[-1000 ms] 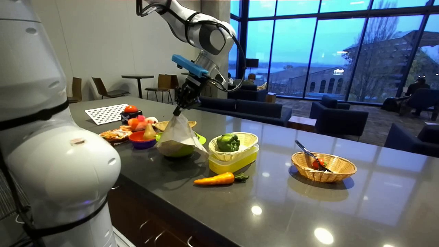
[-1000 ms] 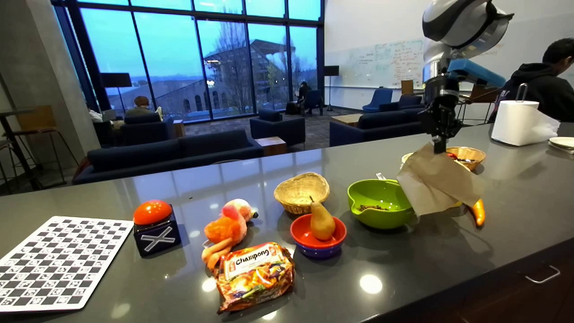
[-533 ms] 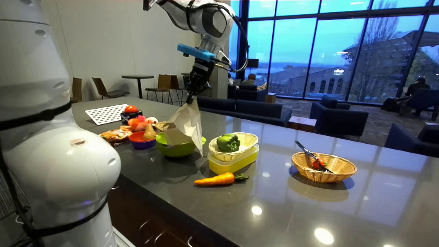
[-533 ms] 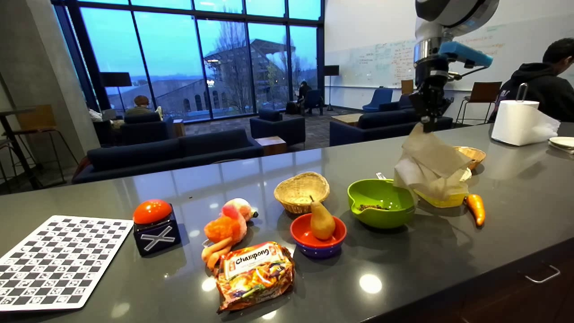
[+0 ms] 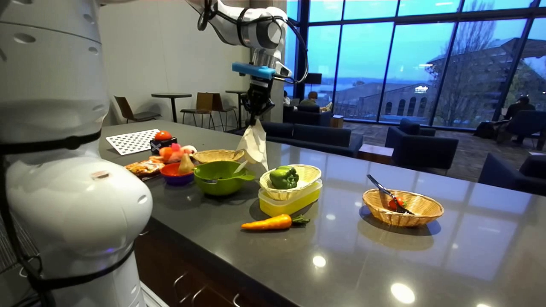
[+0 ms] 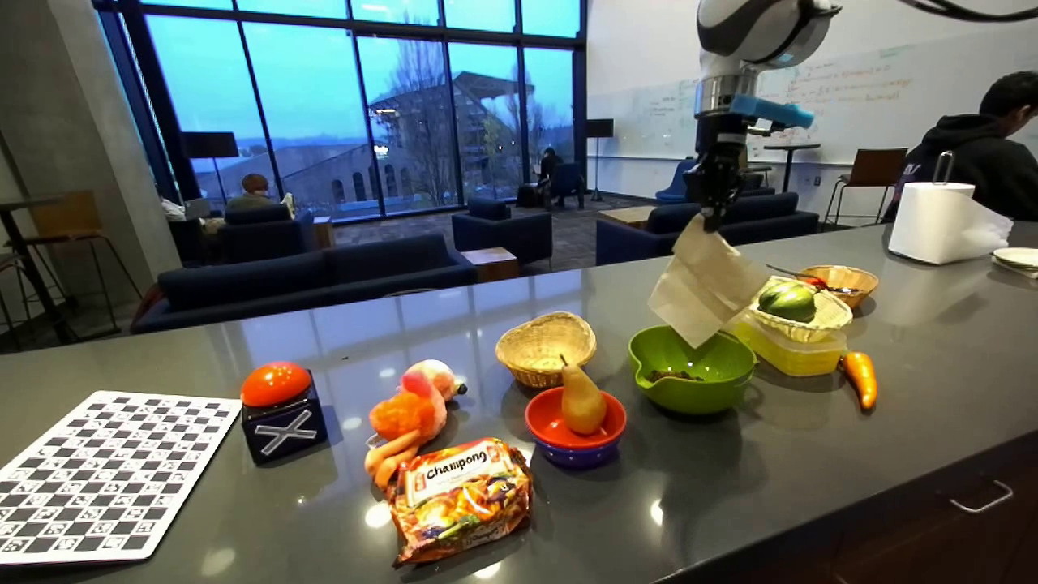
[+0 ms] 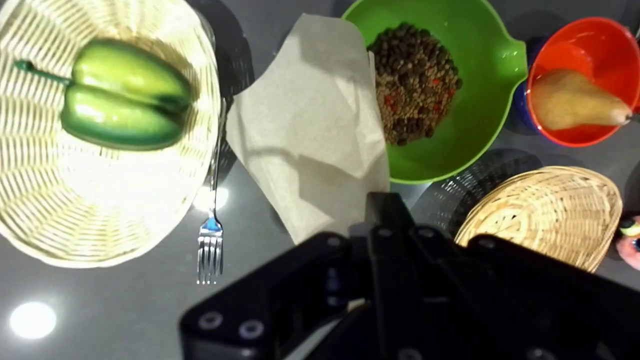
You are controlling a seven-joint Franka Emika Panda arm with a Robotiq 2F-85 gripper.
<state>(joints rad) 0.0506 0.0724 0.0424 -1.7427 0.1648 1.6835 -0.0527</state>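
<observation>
Your gripper (image 6: 710, 221) hangs in the upper right of an exterior view, clenched on the top edge of the sheet (image 6: 704, 284). The sheet droops below it, and from that camera its lower corner overlaps the green bowl (image 6: 693, 399). In an exterior view you find the sheet a little above centre, dangling between the green bowl and the pale basket (image 5: 283, 195); you can't tell whether it touches either.

In your wrist view the sheet slants down the middle of the frame, covering one edge of the green bowl at the top and leaving the grains (image 7: 417, 85) inside in sight. At the upper left, the pepper (image 7: 125, 95) lies in the pale basket, with a fork (image 7: 210, 240) alongside the rim. At the upper right you have the pear (image 7: 575, 102) in the red bowl (image 7: 575, 50), and lower down a tan basket (image 7: 550, 215).

On the counter (image 5: 341, 247), the pale basket rests on a yellow box (image 5: 290, 207) near mid-frame, with the carrot (image 5: 271, 223) just below. To the right, a utensil (image 5: 379, 185) leans in a brown basket (image 5: 401, 218). In an exterior view, a pack (image 6: 462, 499) lies at lower centre, the toy (image 6: 412, 412) just beside it, and the button (image 6: 276, 385) and checkerboard (image 6: 113, 470) sit at left.
</observation>
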